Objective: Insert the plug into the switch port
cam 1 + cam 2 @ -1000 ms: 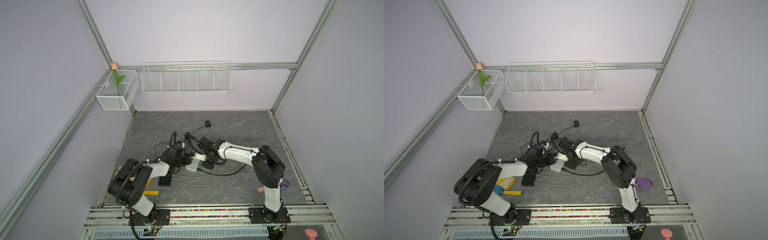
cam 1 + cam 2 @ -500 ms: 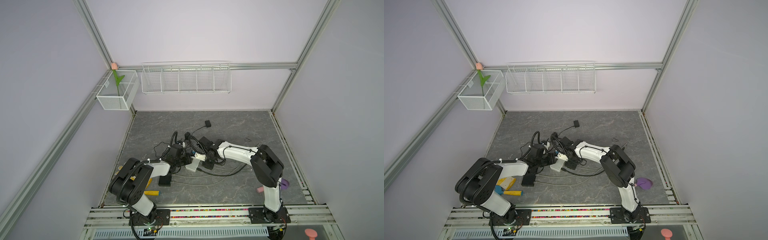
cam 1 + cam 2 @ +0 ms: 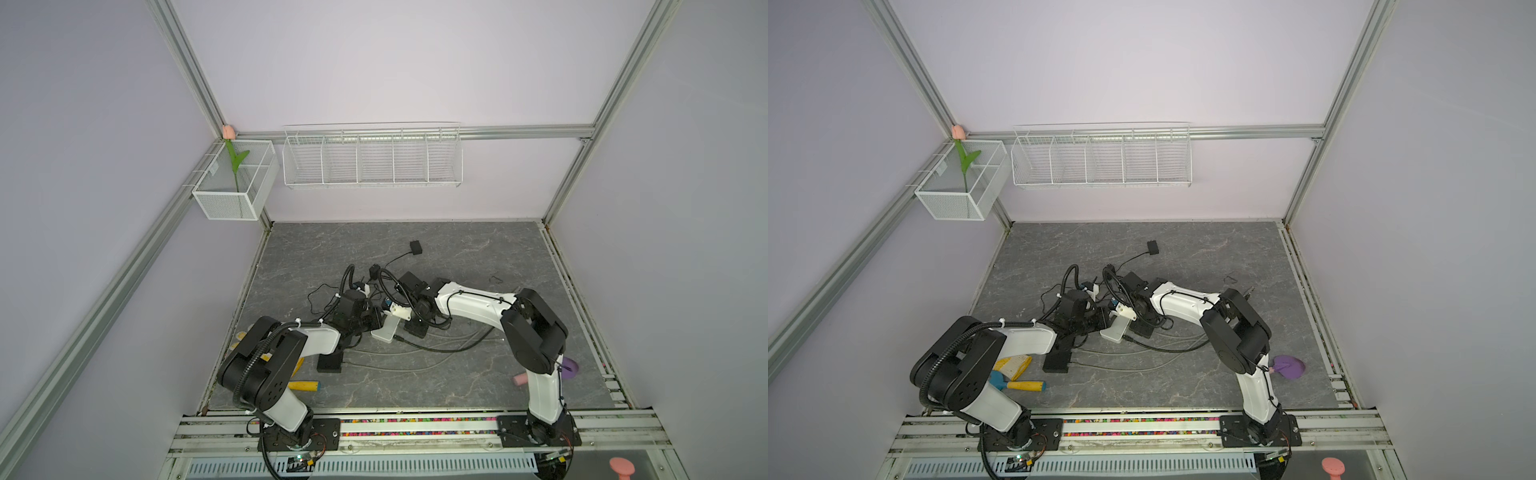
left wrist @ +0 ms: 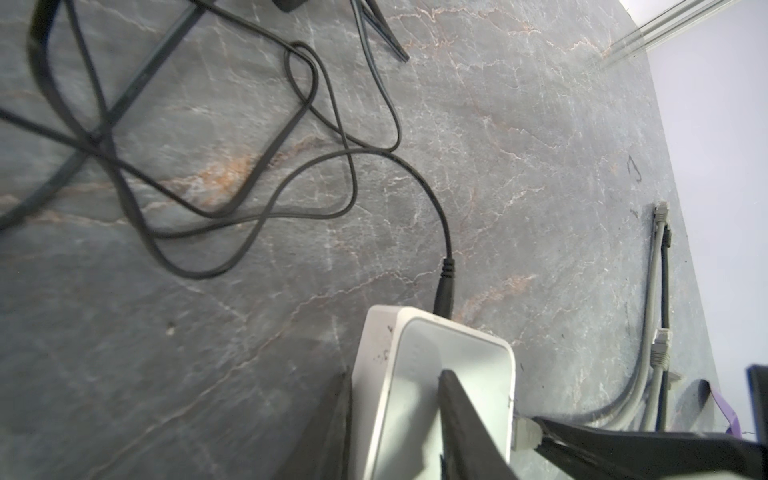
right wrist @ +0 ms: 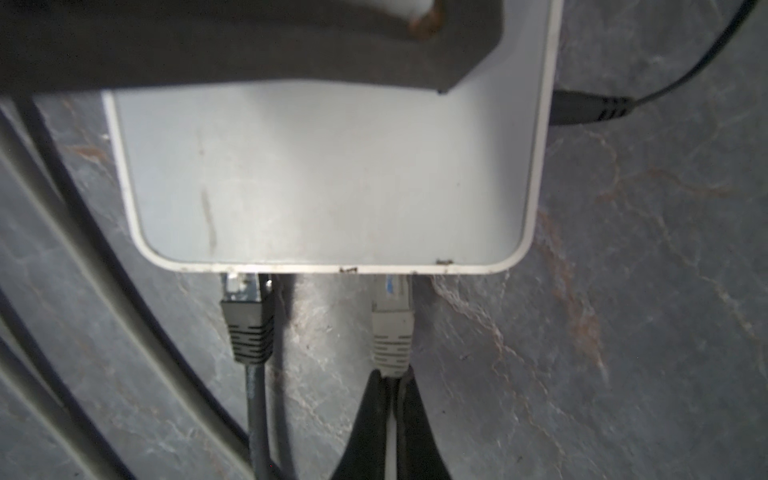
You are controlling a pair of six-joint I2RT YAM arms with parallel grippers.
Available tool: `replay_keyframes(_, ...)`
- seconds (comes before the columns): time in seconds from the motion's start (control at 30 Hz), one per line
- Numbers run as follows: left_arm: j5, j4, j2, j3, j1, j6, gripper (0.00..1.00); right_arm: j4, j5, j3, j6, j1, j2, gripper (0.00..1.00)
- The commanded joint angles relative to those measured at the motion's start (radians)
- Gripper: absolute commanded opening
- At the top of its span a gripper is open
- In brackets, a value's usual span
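Right gripper (image 5: 392, 376) clenched on light grey plug (image 5: 392, 328), tip at port edge of switch (image 3: 384, 330), centre-frame in a top view. Left gripper (image 4: 395, 374) grasps switch. Risk: a skewed push jams the plug, or the switch slips.

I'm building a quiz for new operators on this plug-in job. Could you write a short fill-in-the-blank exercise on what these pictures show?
1. The left gripper holds the ____ switch.
2. In the right wrist view, ____ network plugs meet the switch's edge.
3. The right gripper is shut on the light grey plug; the dark grey plug is touched by ____ gripper.
4. The power cable at the switch's side is ____.
Missing words: white; two; neither; black.
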Motion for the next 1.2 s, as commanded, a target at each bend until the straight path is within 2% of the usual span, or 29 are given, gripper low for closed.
replay_keyframes(0.0, 0.164, -0.077, 0.010, -0.027, -0.081, -0.007, 0.33, 0.417, -0.104, 0.037, 0.014, 0.011, -0.010, 0.06)
replay_keyframes(0.3, 0.167, -0.037, 0.047, -0.031, -0.119, -0.023, 0.32, 0.529, -0.154, 0.045, 0.027, 0.011, 0.006, 0.07)
replay_keyframes(1.17, 0.190, 0.027, 0.093, -0.040, -0.164, -0.033, 0.31, 0.568, -0.217, 0.158, -0.009, 0.011, 0.060, 0.07)
